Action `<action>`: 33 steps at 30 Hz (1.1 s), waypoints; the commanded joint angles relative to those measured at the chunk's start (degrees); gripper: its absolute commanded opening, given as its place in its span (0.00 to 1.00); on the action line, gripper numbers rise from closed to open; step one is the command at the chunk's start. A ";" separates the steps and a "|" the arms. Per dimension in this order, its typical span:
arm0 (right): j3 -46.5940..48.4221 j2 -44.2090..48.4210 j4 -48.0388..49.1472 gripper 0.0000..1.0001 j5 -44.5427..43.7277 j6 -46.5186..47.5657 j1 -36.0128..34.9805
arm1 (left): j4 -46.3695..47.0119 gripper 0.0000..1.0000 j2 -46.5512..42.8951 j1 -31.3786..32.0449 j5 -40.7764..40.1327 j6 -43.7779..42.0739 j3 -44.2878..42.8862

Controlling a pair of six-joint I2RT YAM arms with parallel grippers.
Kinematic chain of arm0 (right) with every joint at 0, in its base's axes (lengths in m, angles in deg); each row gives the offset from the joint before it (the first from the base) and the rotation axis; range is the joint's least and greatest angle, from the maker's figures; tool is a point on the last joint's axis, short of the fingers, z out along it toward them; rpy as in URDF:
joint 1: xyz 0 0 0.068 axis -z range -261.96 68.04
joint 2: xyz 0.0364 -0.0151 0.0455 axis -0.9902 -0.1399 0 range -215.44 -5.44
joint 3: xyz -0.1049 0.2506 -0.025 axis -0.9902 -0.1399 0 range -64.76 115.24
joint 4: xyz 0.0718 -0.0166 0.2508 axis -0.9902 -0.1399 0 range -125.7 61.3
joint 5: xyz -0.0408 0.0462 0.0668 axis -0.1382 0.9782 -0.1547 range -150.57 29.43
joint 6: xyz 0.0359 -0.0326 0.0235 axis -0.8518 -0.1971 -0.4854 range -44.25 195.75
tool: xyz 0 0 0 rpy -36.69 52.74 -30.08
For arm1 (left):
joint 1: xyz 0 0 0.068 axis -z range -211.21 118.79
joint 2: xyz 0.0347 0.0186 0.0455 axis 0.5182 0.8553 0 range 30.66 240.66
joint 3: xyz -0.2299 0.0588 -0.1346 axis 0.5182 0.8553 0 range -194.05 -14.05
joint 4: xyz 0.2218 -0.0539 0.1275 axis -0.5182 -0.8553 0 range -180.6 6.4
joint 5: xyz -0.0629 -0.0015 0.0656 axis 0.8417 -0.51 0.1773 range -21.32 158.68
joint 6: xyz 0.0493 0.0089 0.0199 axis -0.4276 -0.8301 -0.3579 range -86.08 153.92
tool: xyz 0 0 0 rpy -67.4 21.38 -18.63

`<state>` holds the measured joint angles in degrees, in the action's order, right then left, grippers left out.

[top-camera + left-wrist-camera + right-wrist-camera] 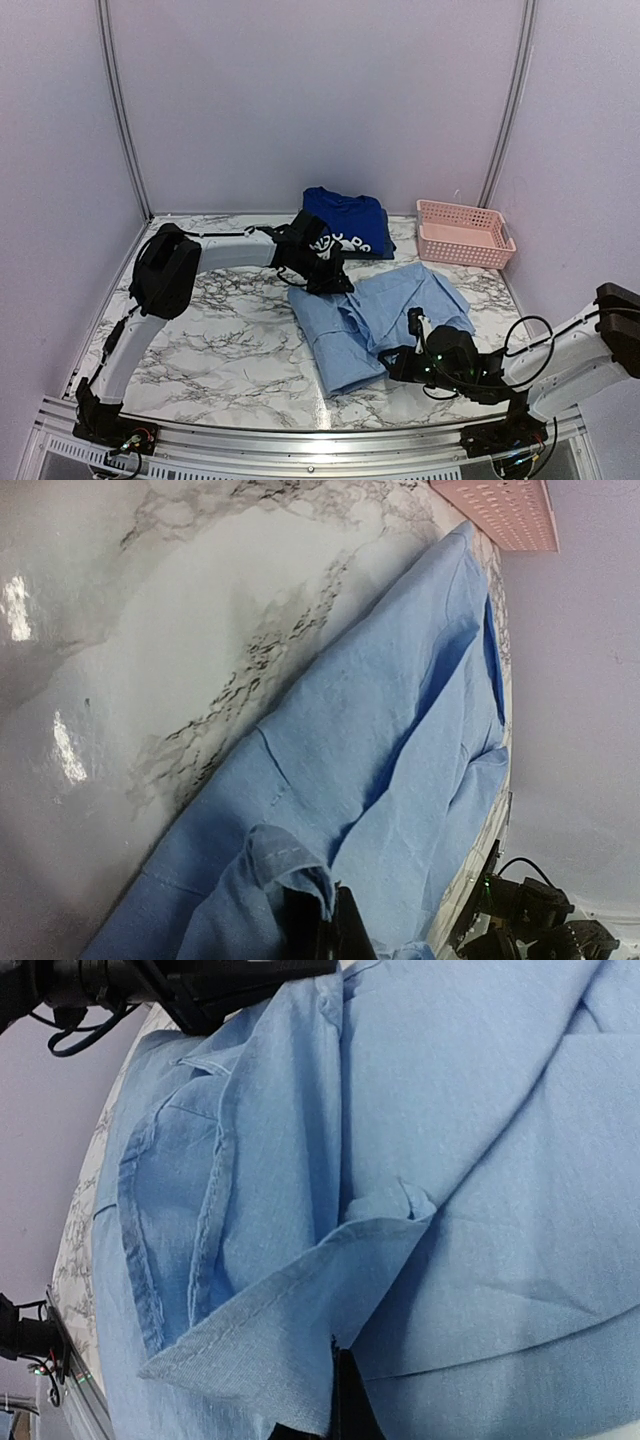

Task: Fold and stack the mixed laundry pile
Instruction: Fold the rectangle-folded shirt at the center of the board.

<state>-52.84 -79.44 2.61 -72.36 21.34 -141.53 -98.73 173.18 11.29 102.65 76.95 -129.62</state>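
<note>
1. At the far-left edge of the spread garment, the left gripper [335, 935] is clamped tight on a bunched fold of the light-blue collared shirt [345, 345]. Its wrist view shows the cloth gathered over the dark fingertips.
2. At the shirt's near edge, the right gripper [340, 1400] is likewise pinched closed, on a stitched hem corner raised slightly off the layers beneath.
3. Only the wrist views show these pinches; from above, the gripper bodies hide the fingertips.
4. Only the top view shows the whole shirt. It lies loosely folded, right of centre on the white marble-patterned table [220, 340], between the two grippers.
5. That view also shows the royal-blue T-shirt with white lettering [345, 215], folded at the back just behind the left gripper. The pink plastic lattice basket [465, 255] sits to its right, apart from the shirt. The left wrist view catches only a corner of the basket.
6. The left arm [165, 270] rises from its base, bends sharply at the elbow and reaches rightward across the table. The right arm [560, 360] stays low, stretching leftward.
</note>
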 commanded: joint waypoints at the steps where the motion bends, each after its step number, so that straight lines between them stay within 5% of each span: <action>1: -1.15 -1.72 3.62 0.00 -1.45 -3.94 2.15 | 5.00 0.00 1.23 -0.19 -1.76 0.90 -1.97; 5: -0.06 -3.26 1.07 0.00 -3.02 -4.58 3.48 | 4.95 0.06 -0.16 -0.43 -1.32 0.72 -0.56; 10: 0.63 -3.17 -1.82 0.00 -2.82 -3.95 5.43 | 4.94 0.88 -11.34 -1.90 -6.65 -3.59 8.01; 11: 0.69 -2.84 -1.93 0.00 -2.68 -3.42 5.63 | 4.94 0.97 -13.48 -2.86 -7.09 -4.25 9.66; 22: 9.68 1.15 -11.14 0.00 -3.67 10.00 6.60 | 2.29 0.99 -26.37 -7.87 -5.55 -15.84 29.81; 33: 8.47 -6.42 -15.38 0.00 0.08 3.86 11.96 | 2.39 0.99 -26.79 -7.52 -4.06 -21.14 34.22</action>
<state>-44.01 -83.85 -9.19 -73.32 27.53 -130.42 -95.91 147.32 4.10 98.65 58.83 -95.57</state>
